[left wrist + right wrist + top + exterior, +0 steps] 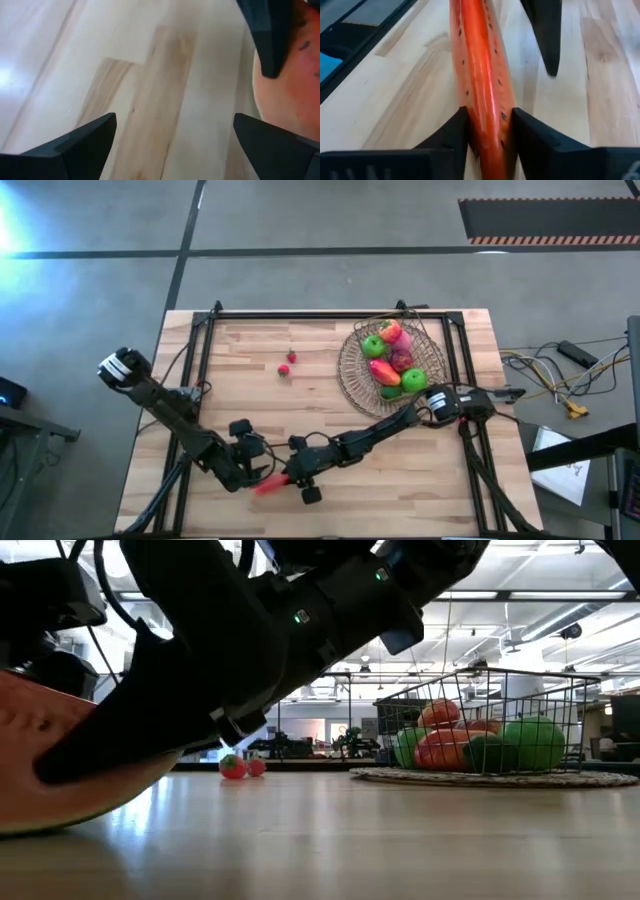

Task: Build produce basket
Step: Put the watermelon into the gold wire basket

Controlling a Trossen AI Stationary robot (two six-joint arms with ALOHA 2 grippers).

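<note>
Item: red watermelon slice (482, 90), toy, flat wedge with dark seed marks, lying low on the wooden table (250, 350) near its front edge, well apart from the basket. The right gripper (487, 132) pinches it, one dark finger pressed on each flat face. The left gripper (172, 137) sits just beside it on the table, fingers spread wide and holding nothing; the slice shows at the edge of its wrist view.

Basket (352, 365): dark wire openwork, on a round tan mat, at the table's far right. Contents: two green apples (373, 346), a pink peach, orange-red pieces, a dark green lime.

Loose: two small red strawberries (288, 363) on the table, left of the basket, near each other.
</note>
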